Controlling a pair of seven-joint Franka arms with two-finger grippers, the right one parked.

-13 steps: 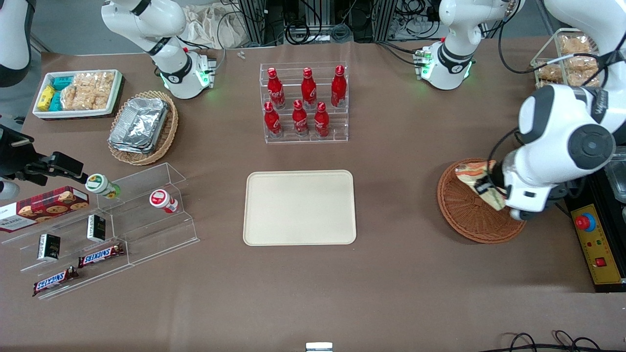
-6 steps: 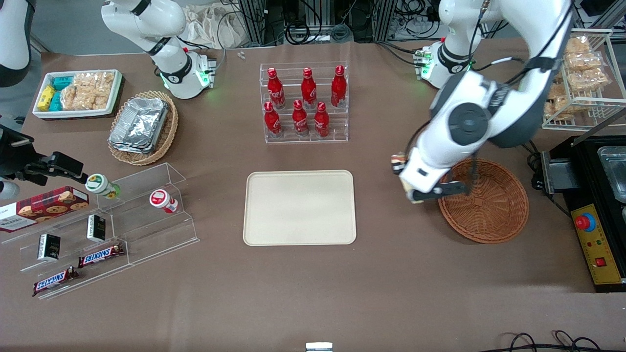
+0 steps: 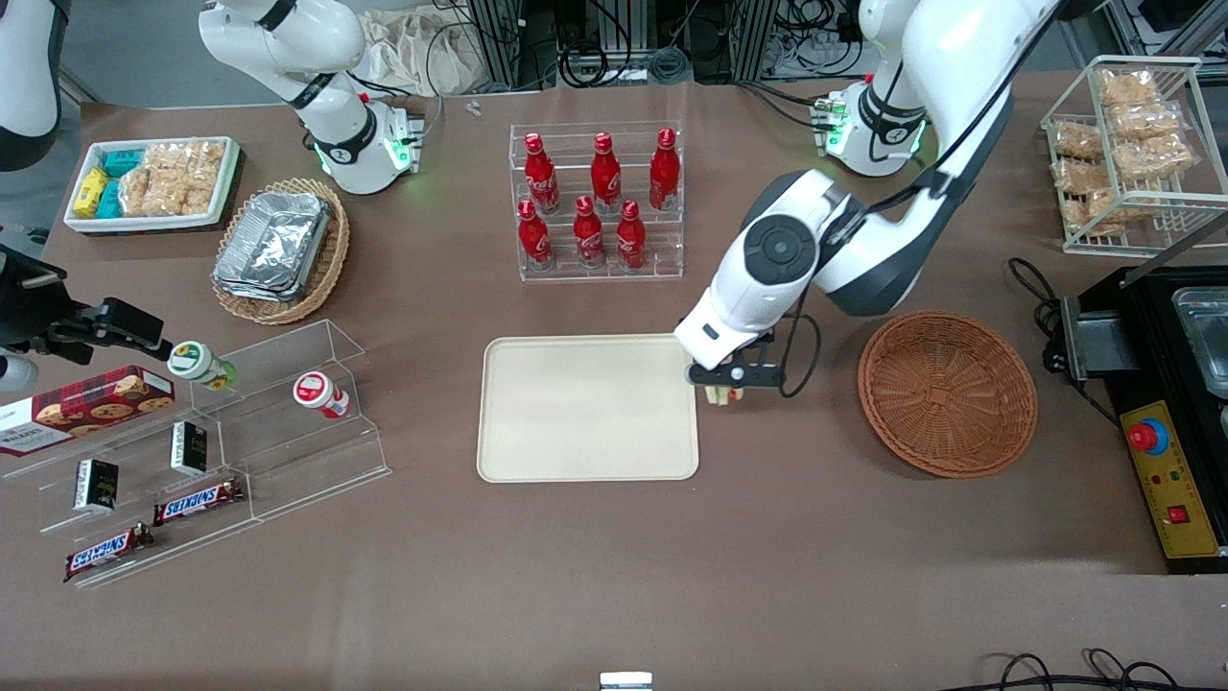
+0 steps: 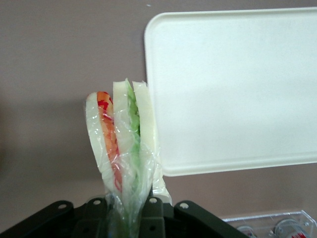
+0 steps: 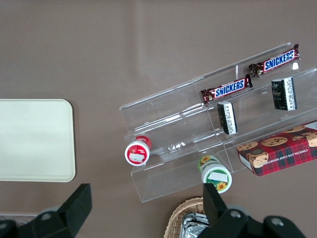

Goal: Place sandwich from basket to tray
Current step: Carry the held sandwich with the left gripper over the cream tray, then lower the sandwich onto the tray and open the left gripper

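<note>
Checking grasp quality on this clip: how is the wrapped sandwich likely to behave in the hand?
The sandwich looks soft: its layers splay apart above the hand, so a hard squeeze might deform it. Its clear film wrap looks slick, so it could slip. It probably weighs little, hanging upright from one pinch.

A robotics lab staged as a snack shop: a brown-clothed counter (image 3: pixel 614 576) with acrylic display racks (image 3: pixel 240 432), cola bottles (image 3: pixel 595 206), cable bundles (image 3: pixel 614 48) and an emergency-stop box (image 3: pixel 1166 480).
</note>
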